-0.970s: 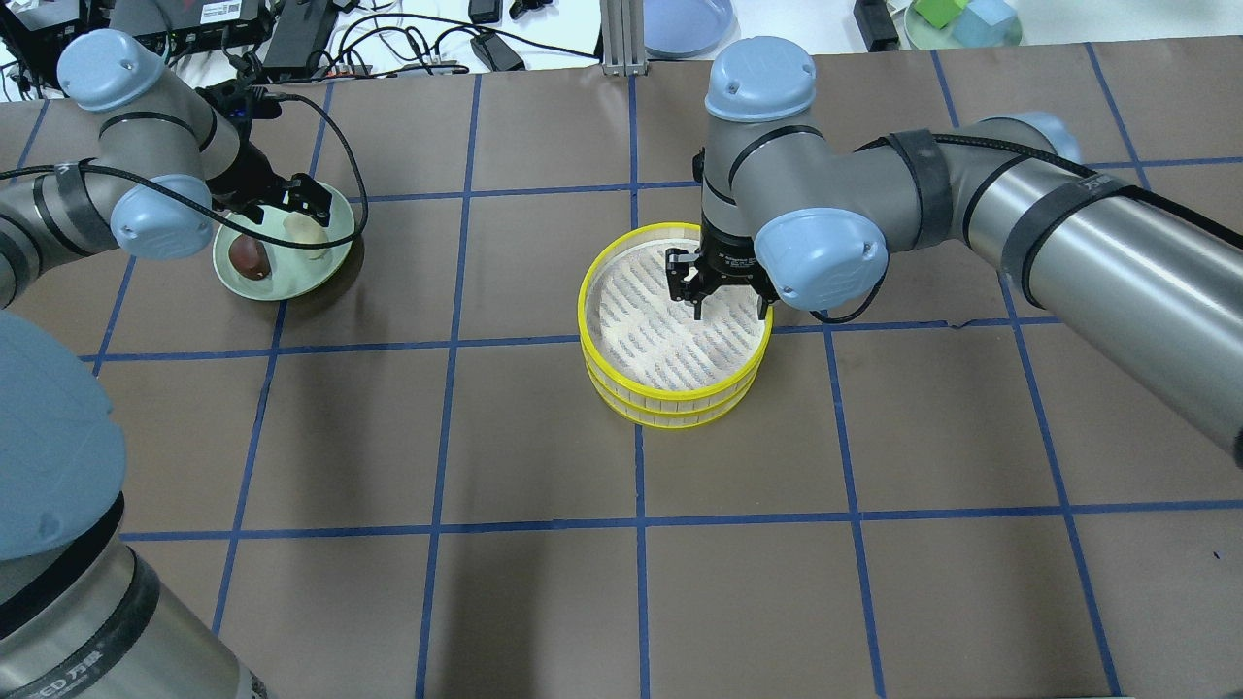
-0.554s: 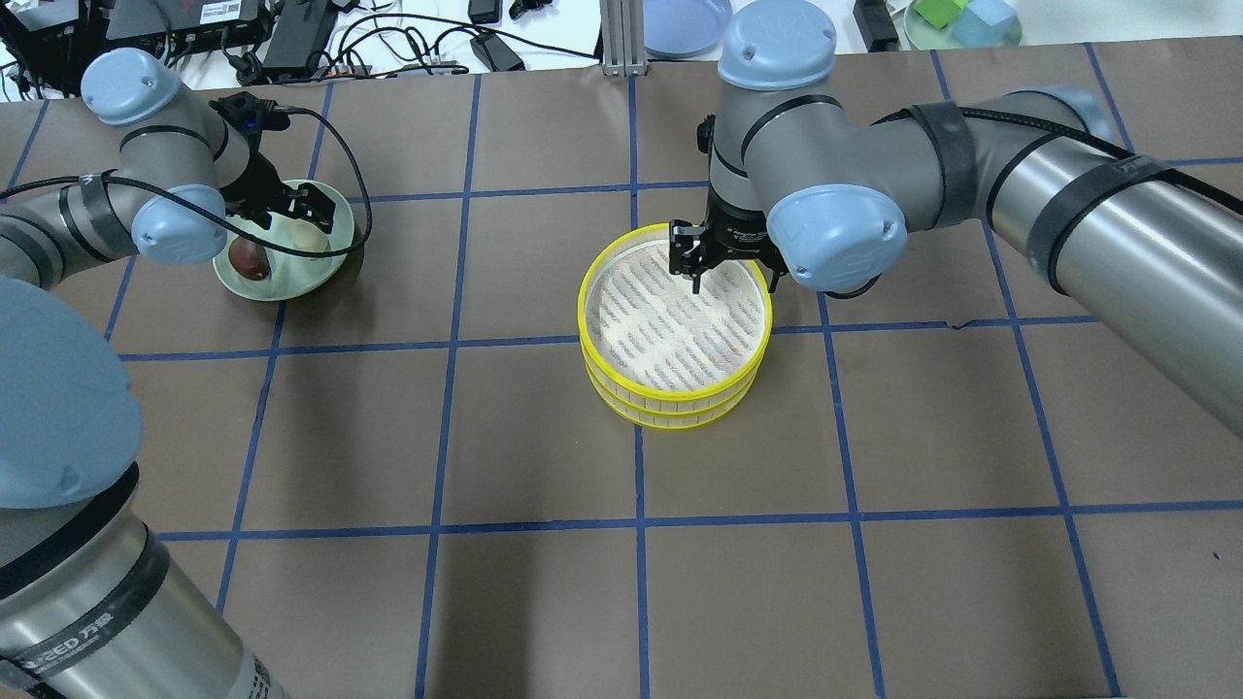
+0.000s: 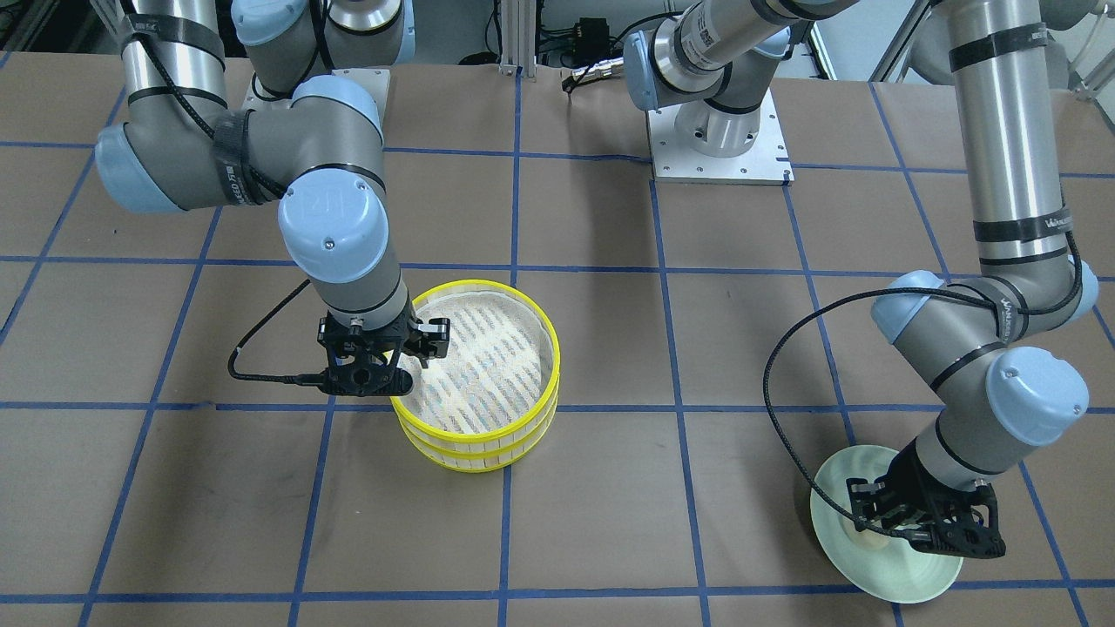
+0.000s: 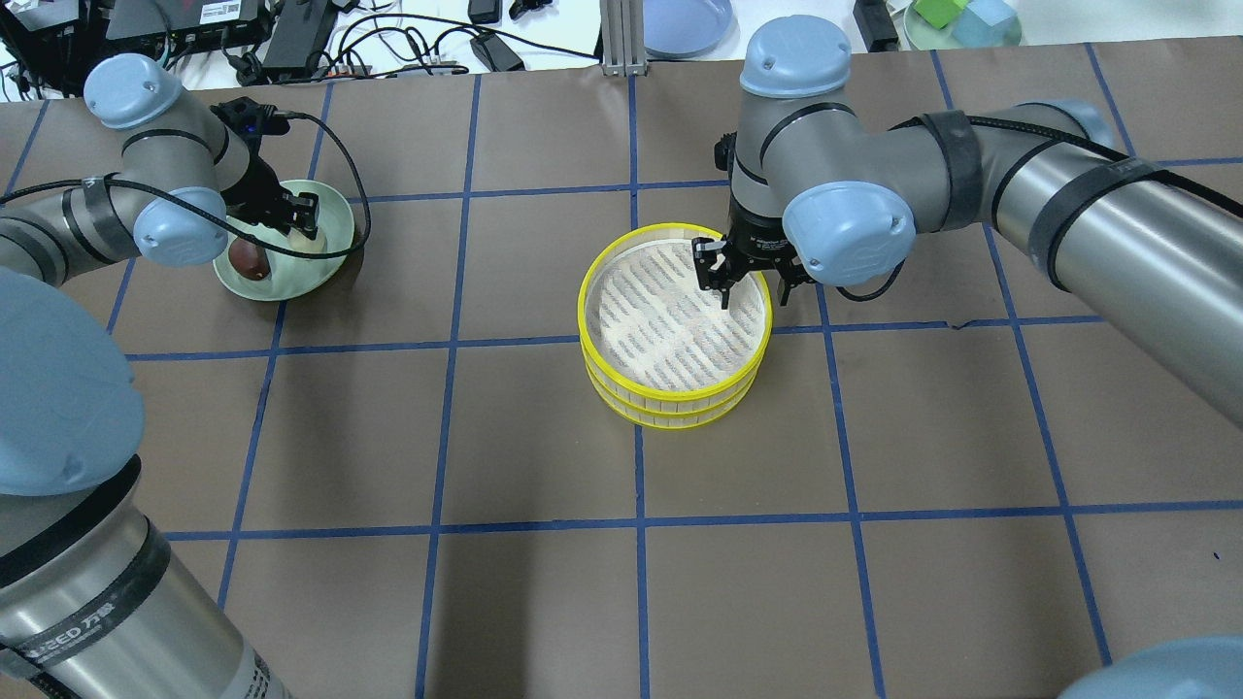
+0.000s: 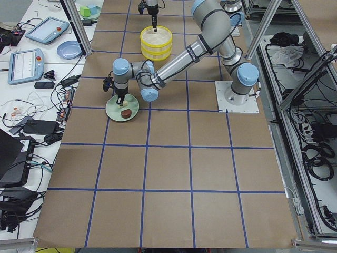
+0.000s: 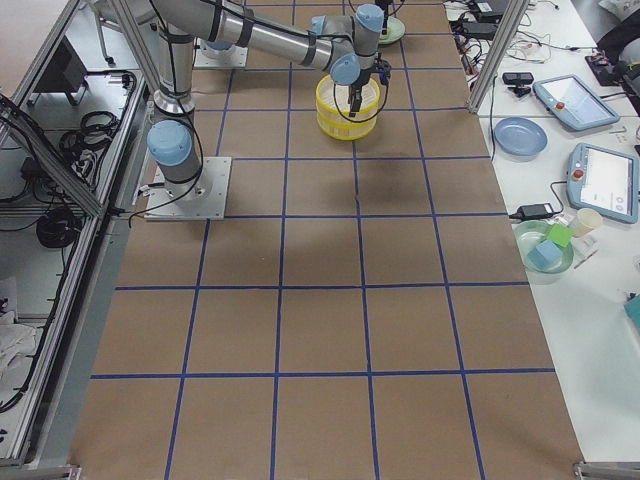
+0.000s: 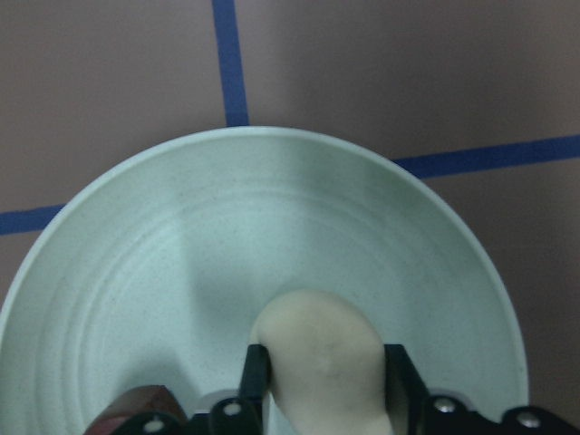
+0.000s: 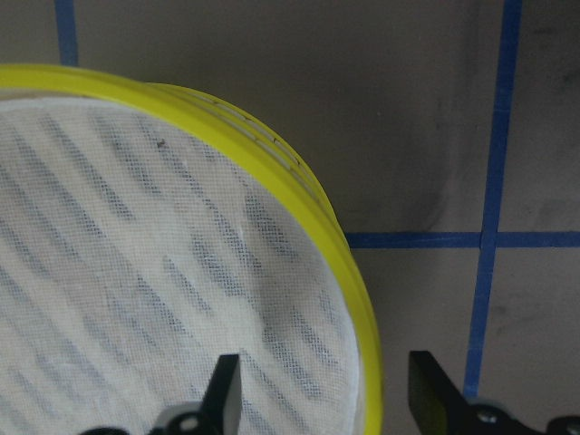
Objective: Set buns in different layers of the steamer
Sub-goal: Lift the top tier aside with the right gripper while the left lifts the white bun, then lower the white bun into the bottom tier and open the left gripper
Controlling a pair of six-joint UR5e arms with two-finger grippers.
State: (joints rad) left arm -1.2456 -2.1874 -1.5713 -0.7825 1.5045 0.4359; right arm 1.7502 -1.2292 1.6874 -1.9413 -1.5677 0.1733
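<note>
The cream-white bun (image 7: 319,340) is seen lying on the pale-green plate (image 7: 227,236), on the half of the plate farther from the robot. It is pinched at its two sides by the left hand (image 7: 326,381): in the left wrist view one black finger (image 7: 256,373) is pressed against each flank of the bun, and the bun rests on the plate surface. The reddish-brown bun (image 4: 250,258) is placed on the same plate, just beside the cream-white one and nearer to the robot; it is not touched by the hand.

The steamer (image 4: 651,335) is found near the middle of the tabletop (image 4: 544,602), well apart from the plate. Its two tiers with yellow rims are stacked one on the other, and the whitish slatted floor of the upper tier is shown to the overhead camera.

The right hand (image 8: 328,390) is held over the far right part of the steamer's rim, pointing downward, with its fingers spread. In the right wrist view the yellow rim is seen between them, so that one finger (image 8: 227,391) is over the slatted floor and the other is outside the wall. Nothing is held by this hand.

The brown tabletop is divided into squares by blue tape lines (image 4: 447,340).
</note>
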